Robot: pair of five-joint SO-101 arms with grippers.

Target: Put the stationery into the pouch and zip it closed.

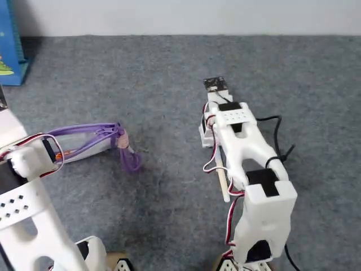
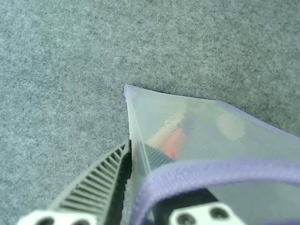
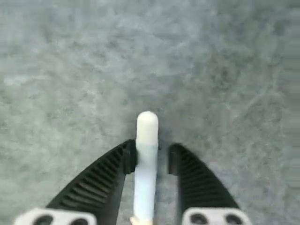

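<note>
**Pouch pinched on the left, right claw closing on the pen**

High view: the left arm (image 1: 28, 209) comes in from the lower left corner. At its end it holds up the clear pouch (image 1: 84, 138), which has a purple zip band along the top edge. A purple strap (image 1: 130, 158) hangs from the far end of the zip down to the grey carpet (image 1: 141, 73). Well apart from it, the right arm (image 1: 248, 152) stretches over the middle of the carpet. A pale pen (image 1: 222, 178) lies along the arm's side, below the wrist. A blue box (image 1: 10, 45) stands at the far left edge.

Left wrist view: the left gripper (image 2: 140, 152) is pressed together on one end of the pouch (image 2: 197, 136). One ribbed finger is outside the clear wall and the other shows dark through it. The zip band (image 2: 211, 171) crosses just above the claw. Orange and cream items show inside the pouch, too blurred to name.

Right wrist view: the right gripper (image 3: 152, 150) is closing around the pen (image 3: 146, 136), which points straight out past the fingertips over the carpet. One finger lies against the barrel. Near the tip of the other finger, a thin strip of carpet shows beside the barrel.
</note>
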